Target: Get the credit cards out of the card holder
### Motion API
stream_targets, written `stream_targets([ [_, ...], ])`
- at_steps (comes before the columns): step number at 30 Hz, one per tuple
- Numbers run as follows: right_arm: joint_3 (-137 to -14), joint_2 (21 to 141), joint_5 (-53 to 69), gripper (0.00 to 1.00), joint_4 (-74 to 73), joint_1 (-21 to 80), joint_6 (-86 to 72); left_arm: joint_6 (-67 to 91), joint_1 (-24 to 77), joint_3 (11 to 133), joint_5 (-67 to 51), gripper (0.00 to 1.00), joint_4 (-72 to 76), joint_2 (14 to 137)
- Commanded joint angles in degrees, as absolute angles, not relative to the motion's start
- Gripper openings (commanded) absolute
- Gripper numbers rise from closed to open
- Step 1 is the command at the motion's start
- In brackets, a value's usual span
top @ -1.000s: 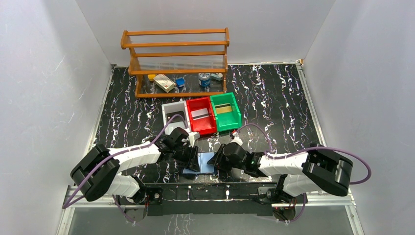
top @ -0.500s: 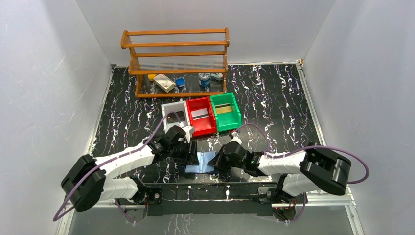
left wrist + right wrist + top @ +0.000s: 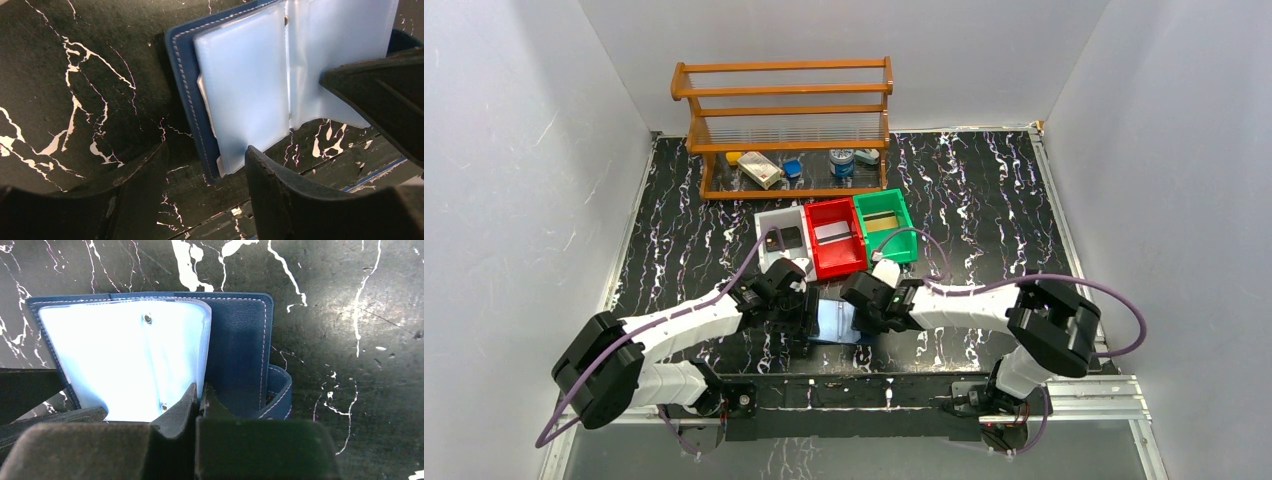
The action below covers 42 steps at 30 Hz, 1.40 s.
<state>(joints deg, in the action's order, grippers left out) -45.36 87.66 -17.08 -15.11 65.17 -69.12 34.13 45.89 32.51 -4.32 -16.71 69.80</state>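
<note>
The card holder lies open on the black marbled table near the front edge. Its navy cover is down and its milky clear sleeves face up. No card shows plainly inside the sleeves. My right gripper sits at the holder's right side, and its jaws are shut on the edge of a sleeve. My left gripper is open and straddles the holder's left corner, one finger on the table, the other beside the sleeves. The navy edge lies between its fingers.
A grey bin, a red bin and a green bin stand just behind the holder, each with a card-like item inside. A wooden rack with small items stands at the back. The table's front rail is close below.
My right gripper has turned almost in place, its arm swinging toward the far side. The holder has shifted slightly away from the front edge. The left gripper shifted slightly.
</note>
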Motion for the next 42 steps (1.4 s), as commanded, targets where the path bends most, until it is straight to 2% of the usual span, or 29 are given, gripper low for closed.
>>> stream_targets([
  [1, -50.86, 90.76, -23.8, 0.02, -30.68, 66.43, -68.73, 34.04, 45.88, 32.91, -4.64, 0.56, -16.89, 68.99],
  [6, -54.11, 93.24, -25.13, 0.06, -33.7, 67.18, -67.89, 33.52, 45.88, 33.08, -5.39, 0.55, -16.48, 68.88],
  [9, -53.23, 91.69, -23.36, 0.11, -29.44, 67.33, -65.11, 33.64, 45.83, 33.29, -5.34, 0.55, -16.43, 67.69],
  [14, -48.78, 82.97, -21.11, 0.35, -20.92, 67.15, -61.92, 33.58, 45.87, 33.84, -2.85, 0.62, -17.14, 62.75],
  [17, -46.93, 76.7, -21.43, 0.49, -18.69, 66.89, -59.25, 33.31, 45.86, 34.68, -0.31, 0.74, -18.08, 59.73],
  [20, -47.01, 71.39, -23.19, 0.6, -19.48, 66.35, -56.95, 32.74, 45.88, 36.03, 3.85, 0.97, -18.88, 56.31],
  [21, -47.28, 70.01, -24.05, 0.65, -20.02, 66.09, -56.23, 32.6, 45.88, 36.41, 5.77, 0.98, -19.07, 55.3],
  [26, -50.08, 66.02, -30.25, 0.81, -24.2, 63.21, -52.45, 32.96, 45.87, 40.44, 17.37, 0.98, -22.02, 52.22],
  [33, -57.12, 64.84, -39.51, 0.95, -26.49, 56.73, -41.25, 31.15, 45.9, 45.95, 35.47, 0.98, -26.56, 49.66],
  [36, -58.46, 64.28, -41.01, 0.98, -23.49, 52.83, -35.29, 28.6, 45.92, 47.94, 39.51, 0.98, -27.59, 48.69],
  [42, -56.3, 62.33, -39.18, 0.98, -23.84, 46.06, -32.12, 27.94, 45.87, 50.38, 44.22, 0.98, -30.78, 47.36],
])
